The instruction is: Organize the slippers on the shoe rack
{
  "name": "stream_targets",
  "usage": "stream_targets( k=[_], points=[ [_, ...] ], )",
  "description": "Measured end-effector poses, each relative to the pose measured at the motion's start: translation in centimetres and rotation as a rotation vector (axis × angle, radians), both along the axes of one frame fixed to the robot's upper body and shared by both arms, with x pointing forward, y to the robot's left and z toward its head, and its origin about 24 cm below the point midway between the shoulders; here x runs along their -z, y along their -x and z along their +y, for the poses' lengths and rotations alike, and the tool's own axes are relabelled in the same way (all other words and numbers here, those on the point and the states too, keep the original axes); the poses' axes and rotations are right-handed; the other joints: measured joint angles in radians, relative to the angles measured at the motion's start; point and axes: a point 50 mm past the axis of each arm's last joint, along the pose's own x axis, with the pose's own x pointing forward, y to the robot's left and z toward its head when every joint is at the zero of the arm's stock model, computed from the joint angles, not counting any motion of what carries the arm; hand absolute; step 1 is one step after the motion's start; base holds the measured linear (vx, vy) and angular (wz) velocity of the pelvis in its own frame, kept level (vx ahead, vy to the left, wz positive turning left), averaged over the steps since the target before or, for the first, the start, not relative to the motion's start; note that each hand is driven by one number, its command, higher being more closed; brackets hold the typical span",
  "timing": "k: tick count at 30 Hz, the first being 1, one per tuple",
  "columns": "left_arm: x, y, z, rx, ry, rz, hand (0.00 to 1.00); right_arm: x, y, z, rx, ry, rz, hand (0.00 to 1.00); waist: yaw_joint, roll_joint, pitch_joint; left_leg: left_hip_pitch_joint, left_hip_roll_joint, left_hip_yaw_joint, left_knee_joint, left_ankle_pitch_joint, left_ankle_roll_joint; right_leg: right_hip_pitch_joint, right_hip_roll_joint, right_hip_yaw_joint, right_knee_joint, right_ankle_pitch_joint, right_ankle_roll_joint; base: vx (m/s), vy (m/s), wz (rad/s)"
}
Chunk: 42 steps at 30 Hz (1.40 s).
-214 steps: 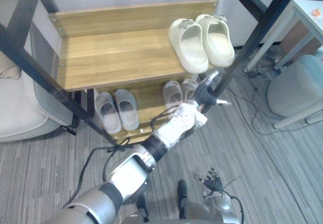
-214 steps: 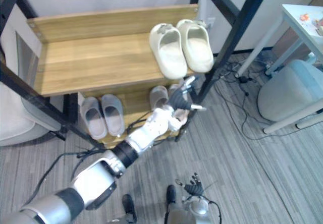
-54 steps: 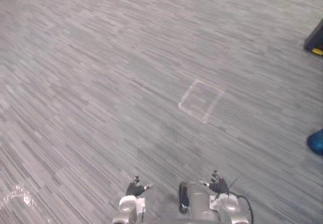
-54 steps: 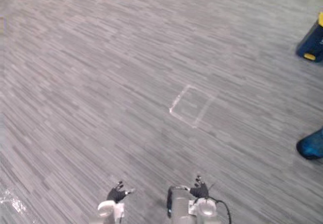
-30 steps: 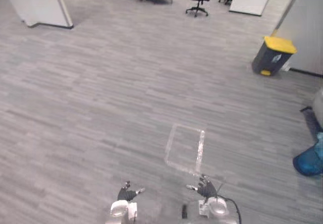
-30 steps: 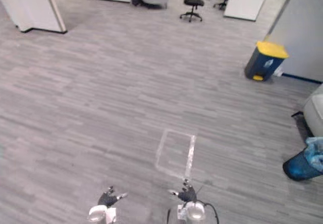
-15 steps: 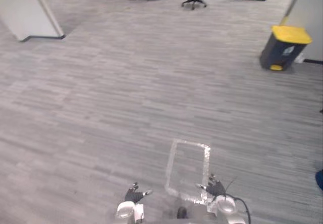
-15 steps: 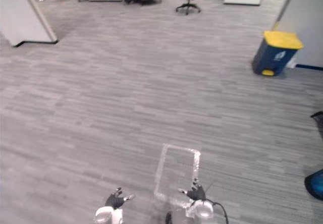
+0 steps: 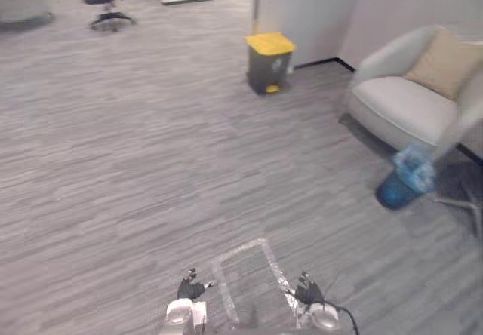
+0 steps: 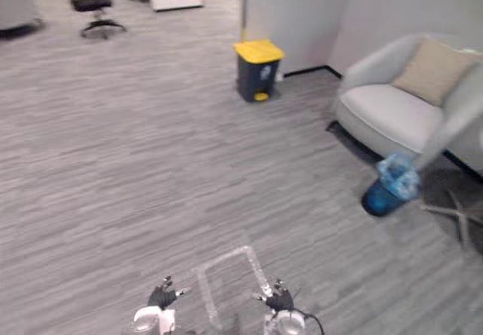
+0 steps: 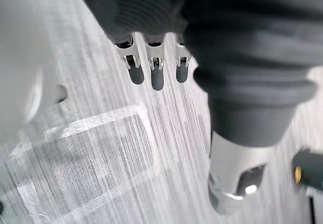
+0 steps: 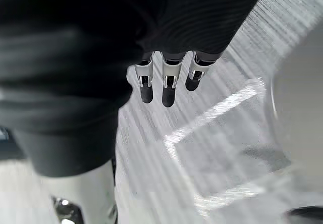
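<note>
Two slack hands, left (image 9: pixel 190 287) and right (image 9: pixel 307 292), above carpet (image 9: pixel 151 161)

Bright, even light washed the floor (image 9: pixel 136 161); shadows fell soft, and the taped square (image 11: pixel 96 119) glared white past the left hand (image 11: pixel 157 77).

Grey striped carpet (image 9: pixel 136 146); yellow-lidded dark bin (image 9: pixel 269 65); blue wastebasket (image 9: pixel 404 185); beige cushion (image 9: pixel 445 62).
</note>
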Motion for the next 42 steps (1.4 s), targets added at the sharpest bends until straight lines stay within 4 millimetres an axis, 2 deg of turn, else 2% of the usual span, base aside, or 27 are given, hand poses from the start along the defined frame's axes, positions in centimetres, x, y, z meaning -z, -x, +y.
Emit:
stream_targets(
  k=[3, 4, 5, 6, 7, 9, 10, 11, 12, 13, 14, 16, 18, 20, 22, 23, 24, 25, 27, 28, 30, 33, 37, 40, 42],
  points=[
    [0.1, -0.3, -0.3, 0.035, -0.001, 0.009, 0.0, -0.1, -0.5, -0.2, 0.0, 0.006, -0.009, 0.0, -0.012, 0.005, 0.002, 0.053, 0.005, 0.049, -0.071, 0.0, 0.0, -0.075, 0.0, -0.147, -0.094, -0.029, -0.014, 0.23, 0.038, -0.44],
    [0.2, -0.1, -0.5, 0.05, 0.002, 0.021, 0.0, -0.2, -0.9, -0.5, -0.006, 0.015, -0.016, 0.0, -0.013, 0.02, 0.011, 0.064, 0.021, 0.074, -0.085, 0.0, -0.001, -0.109, 0.014, -0.201, -0.164, -0.022, -0.027, 0.23, -0.04, -0.51],
    [0.2, -0.2, -0.6, 0.069, 0.0, 0.022, 0.0, -0.2, -1.3, -0.7, -0.011, 0.022, -0.017, 0.0, -0.015, 0.029, 0.017, 0.073, 0.029, 0.085, -0.092, 0.0, -0.003, -0.121, 0.027, -0.248, -0.254, 0.019, -0.05, 0.24, -0.045, -0.53],
    [0.2, -0.1, -0.5, 0.09, -0.007, 0.027, 0.0, -0.2, -1.2, -0.9, -0.012, 0.027, -0.012, 0.0, -0.015, 0.021, 0.017, 0.087, 0.022, 0.098, -0.1, -0.002, -0.006, -0.121, 0.031, -0.278, -0.372, 0.112, -0.071, 0.29, -0.069, -0.51],
    [0.4, 0.1, -0.7, 0.102, 0.0, 0.044, 0.0, -0.3, -1.4, -1.8, 0.001, 0.046, -0.019, 0.0, -0.019, 0.041, 0.026, 0.119, 0.034, 0.096, -0.101, -0.018, -0.033, -0.101, 0.054, -0.28, -0.387, 0.172, -0.118, 0.33, -0.082, -0.53],
    [0.4, 0.0, -1.5, 0.108, 0.027, 0.041, 0.0, -0.3, -1.3, -2.9, 0.038, 0.061, -0.019, 0.0, -0.022, 0.067, 0.031, 0.129, 0.059, 0.093, -0.056, -0.007, -0.05, -0.068, 0.08, -0.27, -0.404, 0.152, -0.127, 0.33, -0.129, -0.39],
    [0.4, 0.0, -1.8, 0.109, 0.035, 0.041, 0.0, -0.3, -1.3, -3.2, 0.047, 0.066, -0.018, 0.0, -0.027, 0.068, 0.033, 0.122, 0.07, 0.089, -0.006, -0.005, -0.053, -0.051, 0.086, -0.266, -0.412, 0.141, -0.125, 0.31, -0.192, -0.18],
    [0.4, -0.1, -2.1, 0.098, 0.049, 0.035, 0.0, -0.2, -0.9, -3.6, 0.055, 0.072, -0.008, 0.0, -0.035, 0.066, 0.035, 0.084, 0.103, 0.072, 0.14, -0.005, -0.054, -0.002, 0.098, -0.263, -0.445, 0.135, -0.127, 0.3, -0.179, -0.12],
    [0.2, -0.4, -2.2, 0.088, 0.052, 0.017, 0.0, -0.2, -0.6, -3.8, 0.057, 0.077, 0.0, 0.0, -0.038, 0.063, 0.038, 0.041, 0.133, 0.057, 0.283, 0.009, -0.07, 0.039, 0.112, -0.252, -0.472, 0.13, -0.129, 0.27, -0.148, -0.23],
    [0.0, -0.6, -2.0, 0.077, 0.053, 0.001, 0.0, -0.1, -0.3, -3.8, 0.056, 0.077, 0.005, 0.0, -0.037, 0.061, 0.039, -0.006, 0.159, 0.031, 0.431, 0.052, -0.072, 0.067, 0.122, -0.235, -0.489, 0.121, -0.133, 0.23, -0.085, -0.66],
    [0.0, -0.4, -1.6, 0.052, 0.05, -0.006, 0.0, -0.1, -0.3, -3.6, 0.041, 0.077, 0.006, 0.0, -0.024, 0.05, 0.044, -0.072, 0.184, 0.003, 0.594, 0.07, -0.081, 0.092, 0.134, -0.187, -0.494, 0.106, -0.141, 0.22, -0.057, -1.07],
    [-0.2, -0.7, -1.2, 0.021, 0.046, -0.029, 0.0, -0.1, -0.3, -3.3, 0.027, 0.074, 0.012, 0.0, -0.008, 0.05, 0.044, -0.136, 0.188, -0.01, 0.686, -0.002, -0.065, 0.123, 0.142, -0.101, -0.503, 0.096, -0.148, 0.28, 0.036, -1.32],
    [-0.3, -0.8, -1.1, 0.009, 0.044, -0.036, 0.0, 0.0, -0.4, -3.3, 0.028, 0.073, 0.013, 0.0, -0.004, 0.045, 0.044, -0.18, 0.174, -0.01, 0.599, -0.049, -0.044, 0.157, 0.137, -0.029, -0.522, 0.094, -0.142, 0.27, 0.11, -1.18],
    [-0.4, -0.8, -1.1, 0.008, 0.042, -0.042, 0.0, 0.0, -0.2, -3.2, 0.03, 0.07, 0.018, 0.0, 0.004, 0.04, 0.043, -0.202, 0.139, -0.05, 0.435, -0.062, -0.046, 0.174, 0.127, 0.041, -0.53, 0.092, -0.124, 0.23, 0.184, -1.11],
    [-0.4, -0.9, -1.1, 0.011, 0.04, -0.043, 0.0, 0.1, -0.1, -3.1, 0.027, 0.067, 0.022, 0.0, 0.006, 0.033, 0.038, -0.222, 0.049, -0.217, 0.222, -0.054, -0.044, 0.174, 0.106, 0.116, -0.531, 0.082, -0.092, 0.25, 0.276, -1.06],
    [-0.4, -0.9, -1.2, 0.017, 0.038, -0.042, 0.0, 0.1, 0.0, -3.1, 0.024, 0.07, 0.024, 0.0, 0.007, 0.037, 0.035, -0.22, 0.016, -0.296, 0.142, -0.03, -0.04, 0.171, 0.104, 0.145, -0.527, 0.075, -0.071, 0.31, 0.39, -1.2],
    [-0.2, -0.7, -1.5, 0.048, 0.035, -0.028, 0.0, 0.3, 0.4, -3.4, 0.025, 0.078, 0.042, 0.0, 0.006, 0.055, 0.017, -0.216, -0.001, -0.369, 0.094, 0.07, -0.08, 0.173, 0.111, 0.195, -0.513, 0.051, -0.028, 0.25, 0.334, -0.86],
    [-0.2, -0.7, -1.3, 0.048, 0.031, -0.024, 0.0, 0.4, 0.5, -3.4, 0.024, 0.079, 0.048, 0.0, 0.005, 0.045, 0.011, -0.214, -0.006, -0.355, 0.096, 0.072, -0.075, 0.173, 0.102, 0.199, -0.508, 0.05, -0.02, 0.3, 0.356, -0.77],
    [-0.1, -0.4, -0.7, 0.045, 0.014, -0.016, 0.0, 0.7, 1.4, -2.7, 0.028, 0.055, 0.071, 0.0, 0.014, 0.006, -0.013, -0.175, -0.032, -0.298, 0.059, 0.07, -0.066, 0.172, 0.058, 0.185, -0.506, 0.054, -0.003, 0.19, 0.192, -0.54],
    [-0.1, -0.3, -0.4, 0.048, 0.005, -0.009, 0.0, 1.0, 1.9, -2.0, 0.03, 0.037, 0.087, 0.0, 0.018, -0.024, -0.031, -0.155, -0.053, -0.279, 0.038, 0.07, -0.065, 0.175, 0.032, 0.184, -0.516, 0.054, 0.007, 0.13, 0.134, -0.46],
    [0.0, -0.1, -0.6, 0.069, 0.004, -0.001, 0.0, 1.1, 2.2, -1.8, 0.038, 0.029, 0.093, 0.0, 0.01, -0.037, -0.041, -0.13, -0.075, -0.275, 0.004, 0.08, -0.049, 0.192, 0.011, 0.179, -0.543, 0.07, 0.028, 0.12, 0.13, -0.14],
    [0.2, 0.1, -0.9, 0.098, 0.005, 0.014, 0.0, 1.1, 2.4, -2.1, 0.044, 0.03, 0.1, 0.0, 0.01, -0.032, -0.044, -0.091, -0.089, -0.259, -0.078, 0.106, -0.019, 0.195, -0.003, 0.168, -0.57, 0.081, 0.028, 0.07, 0.059, -0.04],
    [0.4, 0.6, -1.0, 0.122, 0.001, 0.037, 0.0, 1.3, 2.8, -2.8, 0.063, 0.042, 0.12, 0.0, 0.01, -0.016, -0.055, -0.025, -0.079, -0.223, -0.201, 0.159, -0.029, 0.2, 0.006, 0.194, -0.615, 0.086, 0.025, -0.01, -0.058, -0.34],
    [0.6, 0.7, -1.5, 0.153, 0.006, 0.051, 0.0, 1.4, 3.0, -4.2, 0.077, 0.075, 0.142, 0.0, 0.01, 0.022, -0.048, -0.012, -0.049, -0.169, -0.258, 0.184, -0.034, 0.166, 0.04, 0.216, -0.651, 0.134, 0.022, -0.04, -0.077, -0.58],
    [0.6, 0.8, -1.6, 0.154, 0.009, 0.058, 0.0, 1.4, 3.2, -5.2, 0.079, 0.101, 0.16, 0.0, 0.009, 0.048, -0.041, -0.015, -0.013, -0.129, -0.249, 0.176, -0.04, 0.142, 0.069, 0.13, -0.666, 0.197, 0.025, -0.07, -0.103, -0.73]
  ],
)
